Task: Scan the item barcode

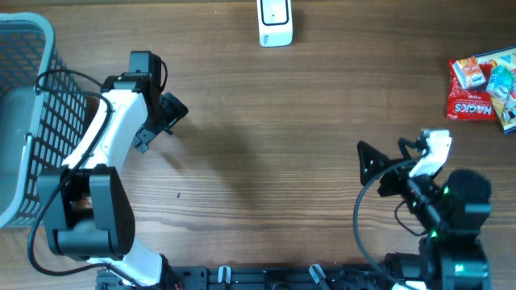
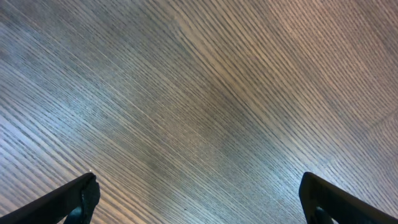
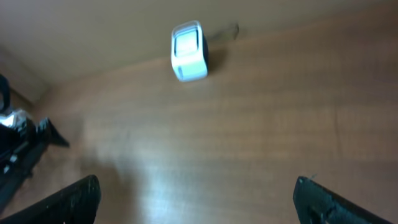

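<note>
A white barcode scanner (image 1: 274,22) stands at the table's far edge, near the middle; the right wrist view shows the scanner (image 3: 188,51) ahead, a little blurred. A small pile of snack packets (image 1: 482,84), red, orange and blue, lies at the far right; which one is the item I cannot tell. My left gripper (image 1: 164,123) hovers open at the left, with only bare wood between its fingers in the left wrist view (image 2: 198,186). Near the front right, my right gripper (image 1: 372,171) is open and empty, far from the packets, with bare wood in its gap (image 3: 196,186).
A grey mesh basket (image 1: 24,121) stands at the left edge, right beside the left arm. The wooden table (image 1: 266,161) spreads between the two arms. The left arm's end (image 3: 18,146) shows at the left edge of the right wrist view.
</note>
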Robot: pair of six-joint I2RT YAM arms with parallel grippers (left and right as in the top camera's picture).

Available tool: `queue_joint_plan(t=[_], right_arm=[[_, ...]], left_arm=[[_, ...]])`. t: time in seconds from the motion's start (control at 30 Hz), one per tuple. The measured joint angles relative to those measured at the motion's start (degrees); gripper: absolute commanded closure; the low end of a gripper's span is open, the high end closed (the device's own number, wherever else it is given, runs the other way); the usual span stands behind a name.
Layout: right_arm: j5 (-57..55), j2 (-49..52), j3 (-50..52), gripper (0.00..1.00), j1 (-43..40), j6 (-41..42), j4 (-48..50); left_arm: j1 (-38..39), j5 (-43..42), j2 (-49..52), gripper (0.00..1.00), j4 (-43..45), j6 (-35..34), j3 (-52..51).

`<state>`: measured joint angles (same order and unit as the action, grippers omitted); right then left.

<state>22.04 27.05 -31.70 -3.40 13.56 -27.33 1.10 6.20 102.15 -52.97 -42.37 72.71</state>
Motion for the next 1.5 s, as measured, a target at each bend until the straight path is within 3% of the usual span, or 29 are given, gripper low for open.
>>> queue_joint_plan(t=[0.17, 0.33, 0.5, 0.77, 1.0, 1.5], right_arm=[[0.02, -15.96, 21.42, 0.0, 0.0, 2.78, 23.85], [0.02, -24.33, 30.58, 0.0, 0.0, 3.78, 32.26], [-0.7, -25.94, 31.15, 0.0, 0.0, 3.85, 32.11], [-5.38, -26.01, 31.26, 0.01, -0.28, -7.19, 28.26], [-16.63, -26.01, 31.26, 0.0, -0.28, -3.02, 27.28], [-17.68, -26.01, 31.26, 0.0, -0.28, -9.42, 27.28]], left_arm=[[0.0, -0.02, 0.0, 0.0, 0.04, 0.0, 0.0], [0.0, -0.02, 0.0, 0.0, 0.0, 0.0, 0.0], [0.0, -0.02, 0.0, 0.0, 0.0, 0.0, 0.0], [0.0, -0.02, 0.0, 0.0, 0.0, 0.0, 0.0], [0.0, -0.02, 0.0, 0.0, 0.0, 0.0, 0.0], [0.0, -0.02, 0.0, 0.0, 0.0, 0.0, 0.0]])
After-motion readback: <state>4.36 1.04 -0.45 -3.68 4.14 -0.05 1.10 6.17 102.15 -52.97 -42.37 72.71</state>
